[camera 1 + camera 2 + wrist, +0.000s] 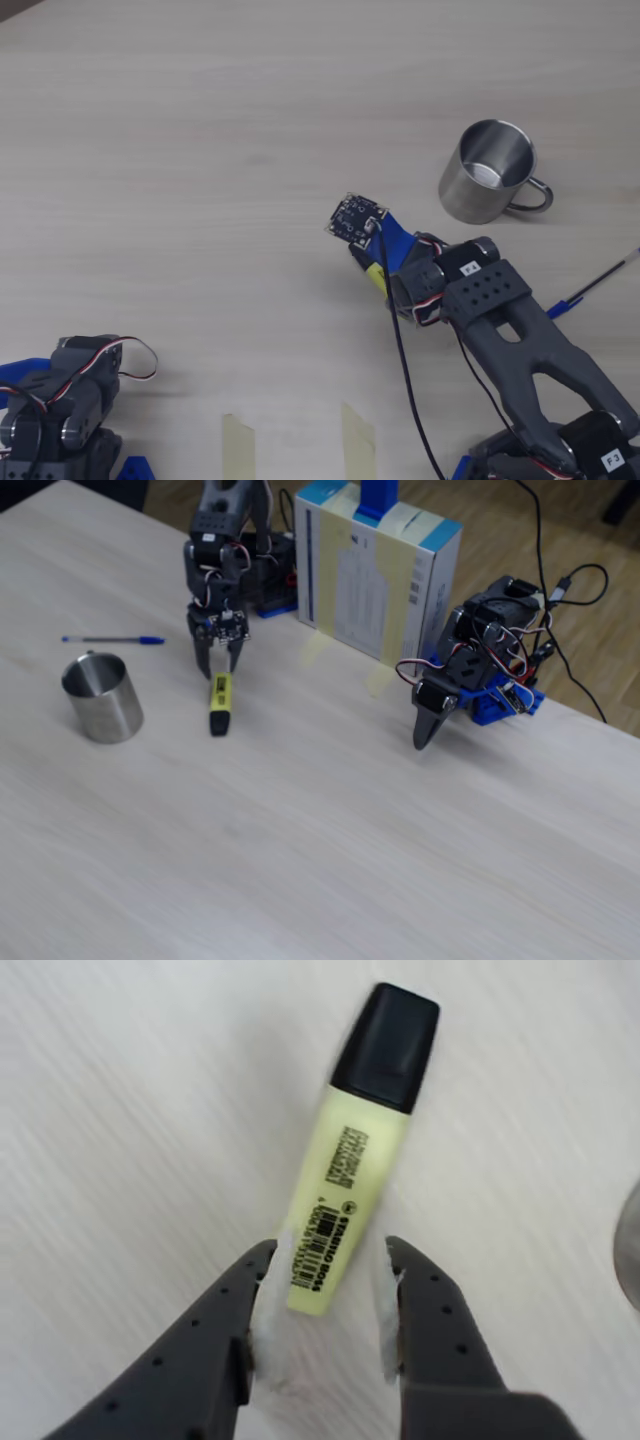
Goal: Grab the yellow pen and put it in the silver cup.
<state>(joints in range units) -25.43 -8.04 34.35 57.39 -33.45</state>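
Observation:
The yellow pen (350,1175) lies flat on the wooden table, black cap pointing away from the arm. My gripper (330,1255) is open, one finger on each side of the pen's uncapped end, low over the table. In the fixed view the gripper (218,665) points down at the pen (220,706). From overhead the arm hides most of the pen (376,277). The silver cup (470,195) stands upright and empty, handle turned away from the pen, about a cup's width from the gripper; in the fixed view the cup (105,708) is left of the pen.
A thin blue pen (600,283) lies beyond the cup (110,639). A second idle arm (470,670) sits at the table edge. A tall box (375,570) stands between the two arms. Two tape strips (238,445) mark the near edge.

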